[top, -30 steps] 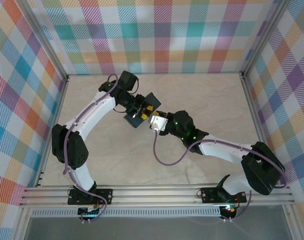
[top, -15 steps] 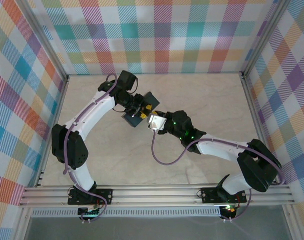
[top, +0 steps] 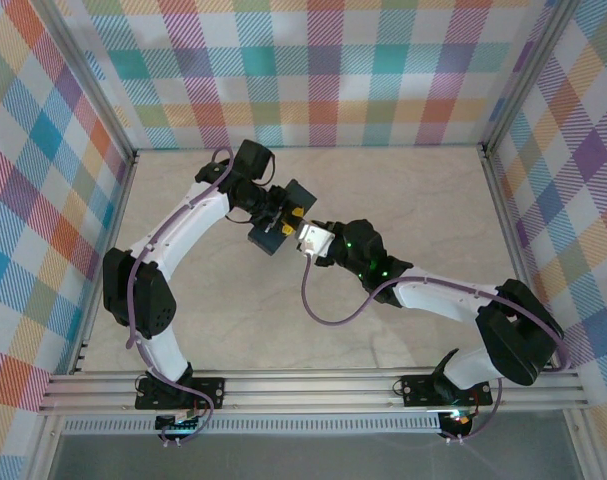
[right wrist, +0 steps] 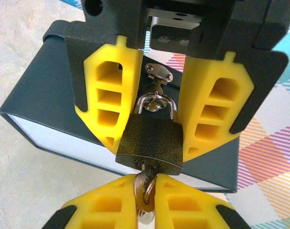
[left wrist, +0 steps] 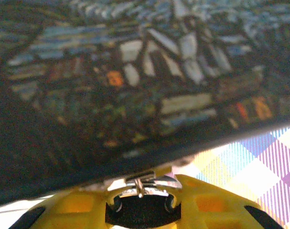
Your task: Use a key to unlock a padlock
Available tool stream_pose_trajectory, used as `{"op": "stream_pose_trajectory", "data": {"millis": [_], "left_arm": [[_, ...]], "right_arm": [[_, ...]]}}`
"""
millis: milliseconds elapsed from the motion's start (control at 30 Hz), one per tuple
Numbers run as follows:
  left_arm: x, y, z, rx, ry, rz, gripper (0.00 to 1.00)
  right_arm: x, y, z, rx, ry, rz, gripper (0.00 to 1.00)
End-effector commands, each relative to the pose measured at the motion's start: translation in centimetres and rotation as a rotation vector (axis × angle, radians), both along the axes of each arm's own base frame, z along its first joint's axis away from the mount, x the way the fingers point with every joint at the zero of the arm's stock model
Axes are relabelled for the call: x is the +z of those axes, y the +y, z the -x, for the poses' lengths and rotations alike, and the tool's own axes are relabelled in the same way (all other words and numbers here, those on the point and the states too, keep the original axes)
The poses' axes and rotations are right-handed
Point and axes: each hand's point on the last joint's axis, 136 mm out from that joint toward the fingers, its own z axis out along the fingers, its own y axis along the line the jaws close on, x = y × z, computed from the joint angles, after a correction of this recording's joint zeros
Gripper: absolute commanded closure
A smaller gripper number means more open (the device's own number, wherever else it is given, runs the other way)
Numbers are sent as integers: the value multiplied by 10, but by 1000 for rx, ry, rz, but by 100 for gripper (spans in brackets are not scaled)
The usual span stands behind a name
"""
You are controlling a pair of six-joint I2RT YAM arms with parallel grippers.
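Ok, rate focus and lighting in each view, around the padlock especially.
Right wrist: padlock and key crisp, evenly lit, no glare. Left wrist: badly out of focus, the printed tin a dim smear close to the lens. Top external: sharp, soft even light, but the padlock is too small to read.

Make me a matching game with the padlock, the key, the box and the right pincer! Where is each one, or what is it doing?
Things:
1. padlock
2. key
3. box
4. right pincer

Matches:
A. nipping the key
B. stuck in the keyhole
C. dark blue, behind the padlock
D. hanging between the yellow fingers of the left pincer

Pairs: 1-D, 2-B, 3-C, 4-A
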Motion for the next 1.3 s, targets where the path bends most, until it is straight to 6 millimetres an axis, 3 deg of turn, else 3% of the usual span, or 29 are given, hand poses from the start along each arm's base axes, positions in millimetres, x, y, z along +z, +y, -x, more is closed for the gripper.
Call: {"op": "stream_pose_trajectory", "data": {"millis": [0,200,267,367,500,700,867,1033,1267], "left_arm": [[37,-15,8,-58,-55,123,100],[35,-12,8,-56,-63,107,100],[31,-9,7,-57,-66,88,100],[17,-1,6,-64,-59,35,100],[-6,4,5,-67,-57,-21,100],[-41,23,0,-149,-126,-290,100],[-63,13,4,-208,-139,-362,100],[-73,-8,9,-203,-104,-274,100],[-69,-21,13,-195,-73,-182,100]], "right_arm": [[12,1,-2,-38,56,-78,96],[16,1,2,-49,132,-168,95],[12,-1,6,-54,180,-178,83],[-1,-6,20,-43,291,-166,73],[-16,-18,29,-74,435,-196,70],[-27,-39,36,-142,604,-301,66],[-38,-53,35,-249,833,-423,61],[-42,-27,41,-163,1079,-607,61],[-45,-6,29,-109,1173,-765,61]]}}
